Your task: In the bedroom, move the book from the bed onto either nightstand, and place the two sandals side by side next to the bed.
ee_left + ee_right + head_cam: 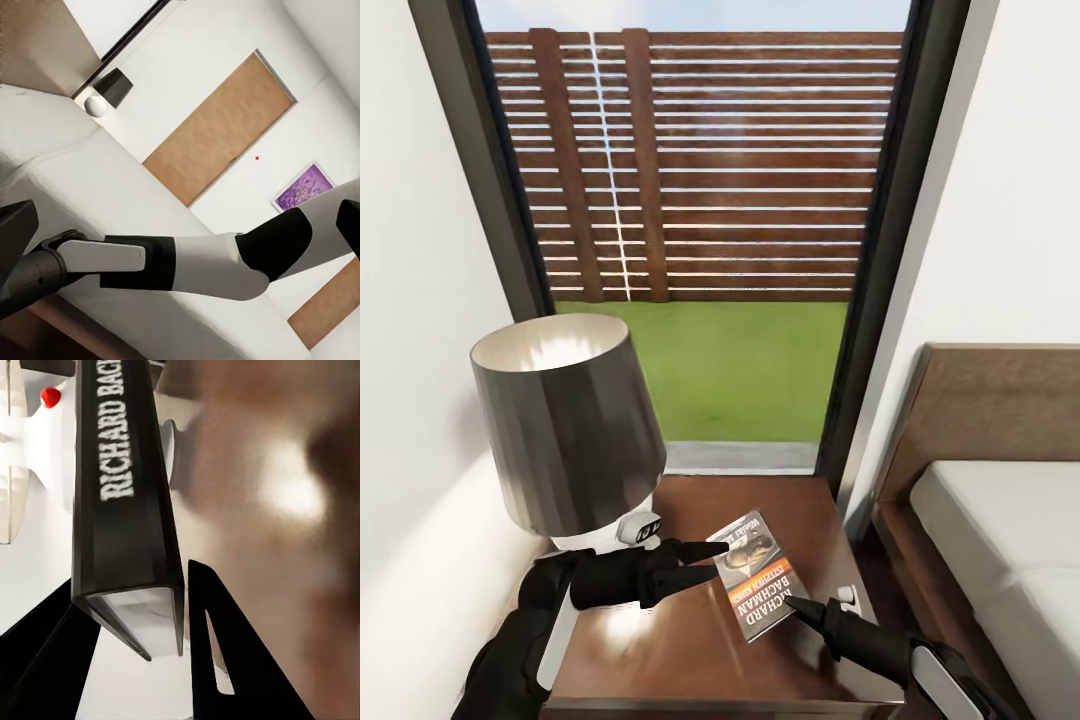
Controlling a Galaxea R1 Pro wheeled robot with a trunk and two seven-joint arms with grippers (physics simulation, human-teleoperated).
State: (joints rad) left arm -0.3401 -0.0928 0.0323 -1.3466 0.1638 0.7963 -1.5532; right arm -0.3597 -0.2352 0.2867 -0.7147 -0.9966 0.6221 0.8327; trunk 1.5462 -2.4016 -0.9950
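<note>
The book, dark-covered with an orange band and white lettering, is held at a slant in the air over the glossy top of the nightstand. My right gripper is shut on the book's near corner. In the right wrist view the book's spine stands between the two black fingers. My left gripper points across the nightstand at the book's far end, open with nothing between its fingers. The bed, with its pale mattress and brown headboard, lies to the right. No sandals are in view.
A lamp with a dark grey shade stands on the nightstand's left half, close to my left arm. A small white object lies at the nightstand's right edge. Behind are a tall window, white walls and the fence.
</note>
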